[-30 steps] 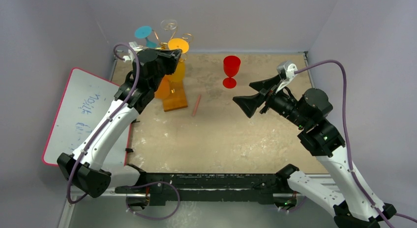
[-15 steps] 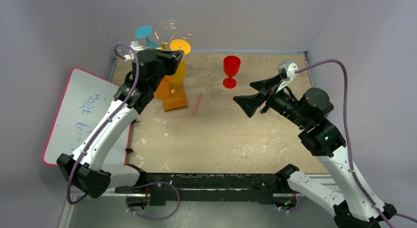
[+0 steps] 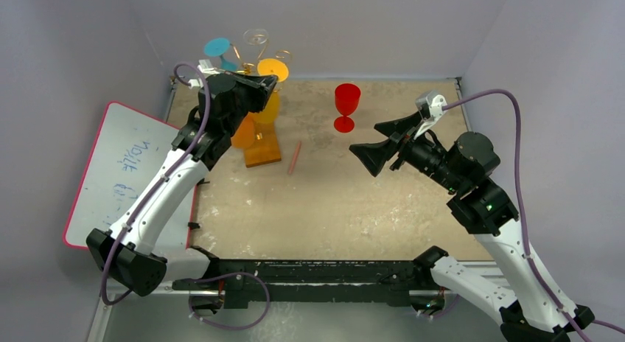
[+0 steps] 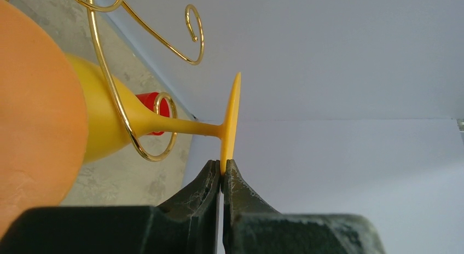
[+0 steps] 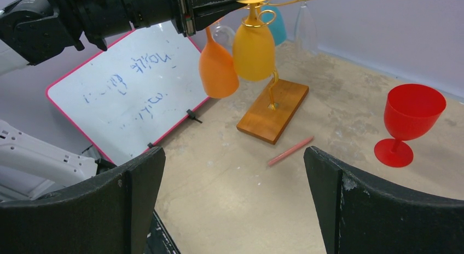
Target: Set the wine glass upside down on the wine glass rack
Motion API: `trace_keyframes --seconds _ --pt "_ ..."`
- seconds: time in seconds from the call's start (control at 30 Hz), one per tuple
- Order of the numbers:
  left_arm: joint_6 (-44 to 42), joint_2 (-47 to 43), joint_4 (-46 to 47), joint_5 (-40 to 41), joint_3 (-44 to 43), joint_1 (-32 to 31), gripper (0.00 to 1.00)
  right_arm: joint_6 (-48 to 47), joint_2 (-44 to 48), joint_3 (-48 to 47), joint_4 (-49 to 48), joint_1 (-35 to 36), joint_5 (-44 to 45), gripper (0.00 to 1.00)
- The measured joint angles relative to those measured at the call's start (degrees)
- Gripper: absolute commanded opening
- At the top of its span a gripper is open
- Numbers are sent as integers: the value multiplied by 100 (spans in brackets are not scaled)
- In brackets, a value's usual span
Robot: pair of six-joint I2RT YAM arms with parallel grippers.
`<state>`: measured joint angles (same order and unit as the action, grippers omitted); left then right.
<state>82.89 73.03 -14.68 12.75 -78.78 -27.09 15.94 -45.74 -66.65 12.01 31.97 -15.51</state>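
The gold wire rack (image 4: 109, 84) stands on its orange-brown wooden base (image 3: 262, 152), also in the right wrist view (image 5: 273, 109). A yellow wine glass (image 4: 186, 125) hangs upside down with its stem in a scroll arm (image 5: 253, 51). My left gripper (image 4: 221, 169) is shut on the rim of the yellow glass's foot (image 3: 271, 68). A red wine glass (image 3: 346, 105) stands upright on the table (image 5: 410, 120). My right gripper (image 3: 366, 138) is open and empty, above the table right of the red glass (image 5: 232, 199).
An orange glass (image 5: 218, 70), a teal glass (image 3: 217, 49) and a clear glass (image 3: 255, 38) also hang on the rack. A pink pen (image 3: 295, 158) lies beside the base. A whiteboard (image 3: 129, 165) leans at the left. Grey walls close in the back and sides.
My left gripper has edged slightly right with the yellow glass's foot in it. The right arm has not moved.
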Motion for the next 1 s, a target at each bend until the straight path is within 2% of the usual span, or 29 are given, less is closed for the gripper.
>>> trace_keyframes --seconds 0.47,1.0 --pt "-149 -87 42 -7 356 4 0 0 0 -2 0 2 0 100" --pt "-306 -264 -2 -140 369 -2 0 0 -76 -2 4 0 -2 100"
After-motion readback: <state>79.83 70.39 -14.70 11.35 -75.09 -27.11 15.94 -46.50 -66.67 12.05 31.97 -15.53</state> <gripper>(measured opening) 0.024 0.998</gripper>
